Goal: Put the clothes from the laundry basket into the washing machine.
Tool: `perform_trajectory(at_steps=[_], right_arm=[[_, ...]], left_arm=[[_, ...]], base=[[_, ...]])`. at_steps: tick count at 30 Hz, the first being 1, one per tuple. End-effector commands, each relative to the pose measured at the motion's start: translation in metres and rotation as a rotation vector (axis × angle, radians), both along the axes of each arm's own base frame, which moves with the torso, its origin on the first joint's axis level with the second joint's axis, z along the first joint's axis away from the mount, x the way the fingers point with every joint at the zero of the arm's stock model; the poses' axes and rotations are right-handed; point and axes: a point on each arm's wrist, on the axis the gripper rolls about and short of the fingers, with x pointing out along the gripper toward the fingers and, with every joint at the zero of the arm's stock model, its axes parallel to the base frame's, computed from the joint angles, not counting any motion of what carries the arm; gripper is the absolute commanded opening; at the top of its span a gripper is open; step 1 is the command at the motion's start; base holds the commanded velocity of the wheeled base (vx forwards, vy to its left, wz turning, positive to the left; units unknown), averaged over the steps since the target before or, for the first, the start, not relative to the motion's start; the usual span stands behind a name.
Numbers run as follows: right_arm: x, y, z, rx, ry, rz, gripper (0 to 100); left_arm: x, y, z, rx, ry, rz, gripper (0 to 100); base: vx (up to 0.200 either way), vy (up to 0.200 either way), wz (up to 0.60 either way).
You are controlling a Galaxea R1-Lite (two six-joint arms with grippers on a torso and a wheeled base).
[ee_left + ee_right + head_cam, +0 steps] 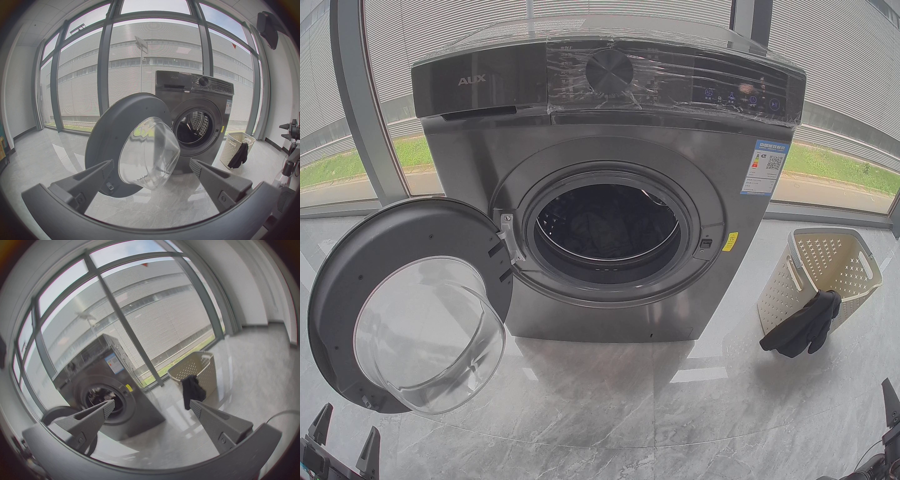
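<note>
We see a black garment (803, 322) draped over the front rim of a cream perforated plastic laundry basket (781, 294), hanging down its outer wall toward the floor. The basket stands on the pale grey marbled floor (650, 406), near the right side of a grey front-loading washing machine (600, 144). The machine's round door with a clear glass bowl (406, 306) is swung fully open to the left, and we make out dark clothes (606, 228) already lying in the drum. The right gripper (151, 404) sits low and close to us, well apart from the garment. Its fingers (218, 424) are spread wide and hold nothing, and the garment shows far off through the gap between them. The left gripper (151, 164) is low on the left, in front of the open door, with its fingers also spread wide and empty.
</note>
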Motion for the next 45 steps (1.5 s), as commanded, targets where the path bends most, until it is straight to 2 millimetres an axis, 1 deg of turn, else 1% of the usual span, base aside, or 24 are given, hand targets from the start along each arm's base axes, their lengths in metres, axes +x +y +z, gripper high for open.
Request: perform_trajectory(at_steps=[1, 2, 3, 5, 6, 7, 9, 11, 13, 15, 17, 18, 24, 28, 32, 41, 45], right_arm=[[0.000, 0.003, 0.003, 0.141, -0.039, 0.129, 100], [0.000, 0.004, 0.003, 0.049, -0.032, 0.191, 100], [0.000, 0.005, 0.002, -0.130, -0.027, 0.212, 100], [0.001, 0.005, -0.001, -0.342, 0.000, 0.184, 100], [0.001, 0.005, -0.002, -0.357, 0.004, 0.175, 100], [0.002, 0.003, -0.003, -0.414, 0.017, 0.126, 100], [0.002, 0.003, -0.003, -0.431, 0.027, 0.105, 100], [0.001, 0.001, -0.002, -0.566, 0.047, 0.034, 100], [0.002, 0.001, -0.003, -0.647, 0.062, -0.007, 100], [0.002, 0.000, -0.003, -0.629, 0.071, -0.018, 100], [0.002, 0.001, -0.004, -0.562, 0.062, 0.008, 100], [0.002, 0.001, -0.004, -0.498, 0.064, 0.012, 100], [0.001, 0.001, -0.005, -0.518, 0.087, 0.024, 100], [0.002, 0.003, -0.009, -0.592, 0.085, 0.139, 100], [0.002, 0.003, -0.009, -0.589, 0.088, 0.134, 100], [0.002, 0.003, -0.009, -0.588, 0.076, 0.135, 100], [0.002, 0.003, -0.009, -0.588, 0.076, 0.135, 100]], left_arm=[[0.001, 0.000, -0.005, 0.015, 0.008, -0.004, 100], [0.001, 0.000, -0.005, 0.012, 0.008, -0.005, 100], [0.001, 0.000, -0.005, 0.006, 0.008, -0.004, 100], [0.001, 0.000, -0.005, -0.005, 0.007, 0.001, 100], [0.001, 0.000, -0.005, -0.006, 0.007, 0.002, 100], [0.001, 0.000, -0.005, -0.009, 0.007, 0.002, 100], [0.001, 0.000, -0.005, -0.008, 0.007, 0.002, 100], [0.001, 0.000, -0.005, -0.003, 0.007, 0.002, 100], [0.001, 0.000, -0.005, 0.004, 0.008, 0.004, 100], [0.001, 0.000, -0.005, 0.011, 0.009, 0.004, 100], [0.001, 0.000, -0.005, 0.009, 0.009, 0.004, 100], [0.001, 0.000, -0.005, 0.006, 0.009, 0.004, 100], [0.001, 0.000, -0.005, 0.012, 0.009, 0.004, 100], [0.001, 0.000, -0.005, 0.015, 0.009, 0.004, 100], [0.001, 0.000, -0.005, 0.006, 0.007, 0.002, 100], [0.001, 0.000, -0.005, 0.007, 0.007, 0.001, 100], [0.001, 0.000, -0.005, 0.006, 0.010, 0.002, 100]], base=[[0.000, 0.000, 0.00], [0.000, 0.000, 0.00], [0.000, 0.000, 0.00], [0.000, 0.000, 0.00], [0.000, 0.000, 0.00], [0.000, 0.000, 0.00], [0.000, 0.000, 0.00], [0.000, 0.000, 0.00], [0.000, -0.200, 0.00], [0.000, -0.200, 0.00], [0.000, -0.200, 0.00], [0.000, -0.200, 0.00], [0.000, -0.200, 0.00], [0.000, -0.200, 0.00], [0.000, -0.200, 0.00], [0.000, 0.000, 0.00], [0.000, -0.200, 0.00]])
